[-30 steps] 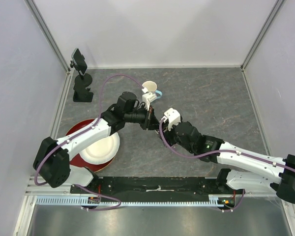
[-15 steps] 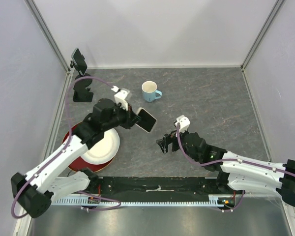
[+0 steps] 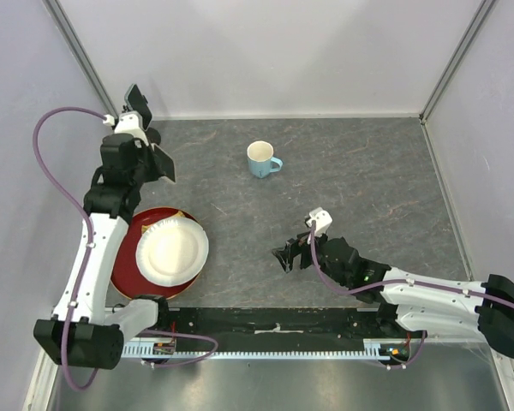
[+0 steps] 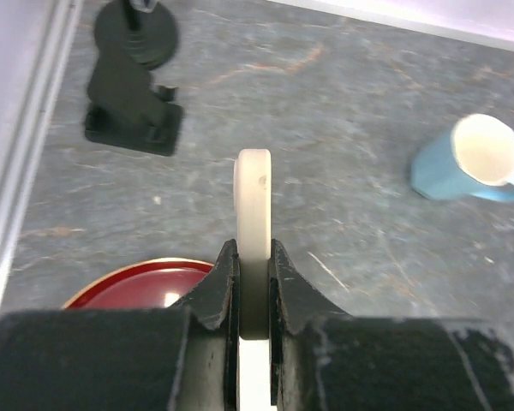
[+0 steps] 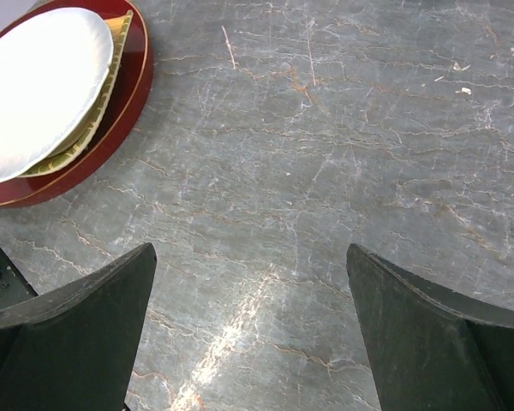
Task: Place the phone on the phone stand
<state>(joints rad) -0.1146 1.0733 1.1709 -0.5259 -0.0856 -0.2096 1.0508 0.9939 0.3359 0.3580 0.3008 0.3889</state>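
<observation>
L hand [image 4: 254,261] clamps phone [image 4: 253,193] edge-on nr stand [image 4: 130,103] | R hand [image 5: 248,257] wide, over table [image 5: 325,128]

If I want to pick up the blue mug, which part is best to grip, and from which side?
Probably the wall at the rim, from straight above. The blue mug stands upright with its mouth open, so one jaw can go inside and one outside. Its small handle points right in the top view; keep away from it.
</observation>
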